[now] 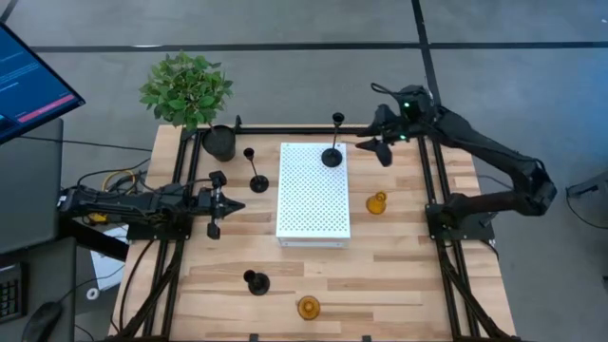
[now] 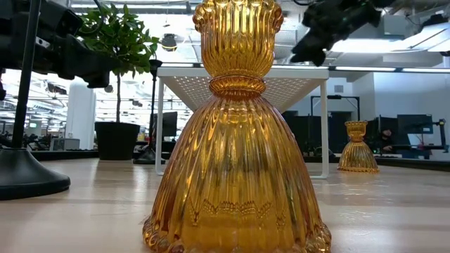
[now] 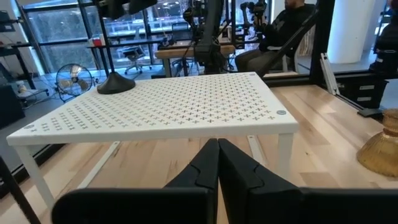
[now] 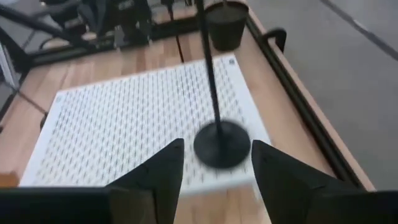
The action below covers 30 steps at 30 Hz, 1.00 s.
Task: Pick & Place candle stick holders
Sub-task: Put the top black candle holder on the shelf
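A tall thin-stemmed black holder (image 1: 332,155) stands by its round base on the far end of a white perforated stand (image 1: 313,204); its base also shows in the right wrist view (image 4: 222,144). My right gripper (image 1: 374,149) is open just to the right of it, above the stand's far right corner; in the right wrist view (image 4: 214,171) its fingers stand short of the base, touching nothing. My left gripper (image 1: 228,204) is shut and empty left of the stand (image 3: 217,158). Another tall black holder (image 1: 257,180), a short black one (image 1: 256,282) and two amber holders (image 1: 377,202) (image 1: 308,307) stand on the table.
A black plant pot (image 1: 220,142) with a green plant stands at the far left corner. Black frame rails run along the table's left and right sides (image 1: 432,190). The near amber holder (image 2: 235,140) fills the low view. A person sits beyond the table (image 3: 280,25).
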Motion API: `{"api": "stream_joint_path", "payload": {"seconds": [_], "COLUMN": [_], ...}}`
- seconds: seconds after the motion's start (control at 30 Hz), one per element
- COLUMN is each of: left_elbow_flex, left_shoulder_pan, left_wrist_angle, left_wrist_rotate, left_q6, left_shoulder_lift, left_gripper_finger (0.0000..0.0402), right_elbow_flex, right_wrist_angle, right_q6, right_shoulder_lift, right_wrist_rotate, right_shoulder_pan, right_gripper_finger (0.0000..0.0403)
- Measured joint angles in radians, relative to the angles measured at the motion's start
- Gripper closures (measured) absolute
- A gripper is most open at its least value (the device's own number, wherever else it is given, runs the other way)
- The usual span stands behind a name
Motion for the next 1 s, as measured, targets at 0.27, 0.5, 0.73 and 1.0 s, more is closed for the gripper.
{"api": "stream_joint_path", "payload": {"seconds": [0.27,0.5,0.73,1.0], "left_elbow_flex": [0.0,0.0,0.0,0.0], "left_shoulder_pan": [0.0,0.0,0.0,0.0], "left_wrist_angle": [0.0,0.0,0.0,0.0], "left_wrist_rotate": [-0.149,-0.153,-0.153,-0.153], "left_q6": [0.001,0.001,0.001,0.001], "left_shoulder_lift": [0.0,0.0,0.0,0.0], "left_gripper_finger": [0.0394,0.0394,0.0394,0.0394], "right_elbow_flex": [-0.102,-0.343,-0.55,-0.631], "right_wrist_angle": [-0.086,0.103,0.382,0.535], "right_q6": [-0.03,-0.007,0.081,0.112], "right_shoulder_lift": [-0.13,-0.292,-0.452,-0.507], "right_wrist_rotate": [-0.001,-0.003,-0.005,-0.005], "right_shoulder_pan": [0.015,0.059,0.119,0.215], "right_gripper_finger": [0.0266,0.0311,0.0344,0.0349]}}
